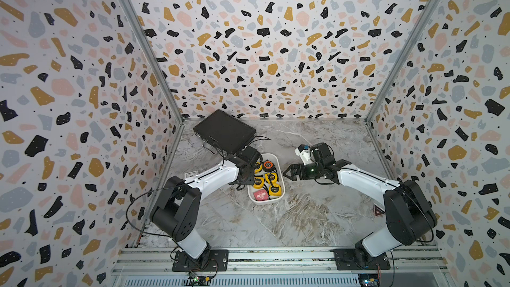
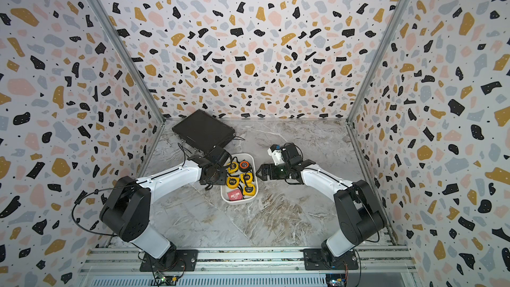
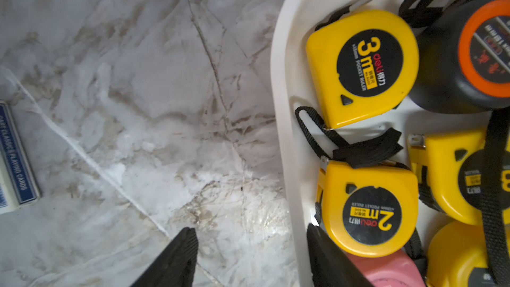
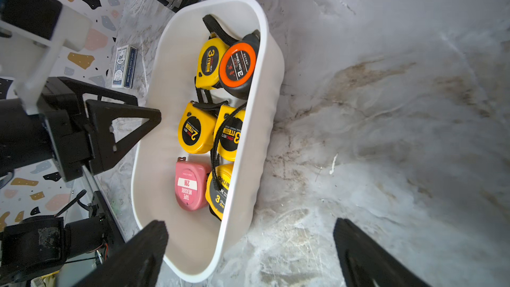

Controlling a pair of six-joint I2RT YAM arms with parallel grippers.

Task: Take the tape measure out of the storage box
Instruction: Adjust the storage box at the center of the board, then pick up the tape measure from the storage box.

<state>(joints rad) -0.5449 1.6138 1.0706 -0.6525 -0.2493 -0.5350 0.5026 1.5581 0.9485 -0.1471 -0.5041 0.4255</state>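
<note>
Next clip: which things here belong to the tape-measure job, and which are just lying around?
Job: storage box; in it four yellow tape measures, a black-and-orange tape measure and a pink tape measure; left gripper, open, astride the box's wall; right gripper, open, near the box.
Lying about: black case; pack of playing cards.

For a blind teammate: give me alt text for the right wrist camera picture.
A white box holds six tape measures: four yellow, one pink, one black and orange. The left pincer hovers at its rim; the open right pincer frames the shot above a marble table.
</note>
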